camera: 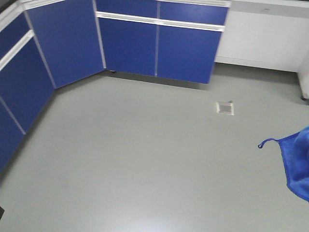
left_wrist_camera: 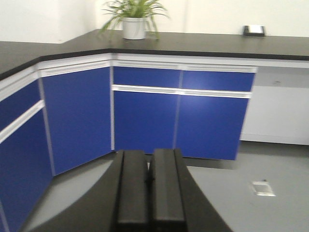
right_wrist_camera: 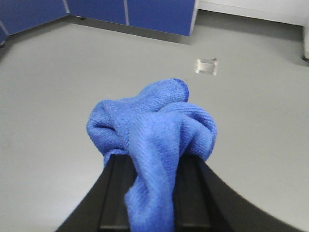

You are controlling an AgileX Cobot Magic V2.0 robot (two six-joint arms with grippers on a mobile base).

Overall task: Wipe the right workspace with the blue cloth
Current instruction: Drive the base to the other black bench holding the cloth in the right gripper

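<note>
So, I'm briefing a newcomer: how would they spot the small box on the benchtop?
Find the black benchtop above the blue cabinets. Far right of the potted plant, against the wall, sits the small box. Unlike the leafy plant, it is low, black, white-faced.

We see black benchtop [left_wrist_camera: 203,44] w/ potted plant [left_wrist_camera: 133,21] & small box [left_wrist_camera: 254,30]; grey floor [camera: 145,159] w/ metal plate [camera: 224,108].
</note>
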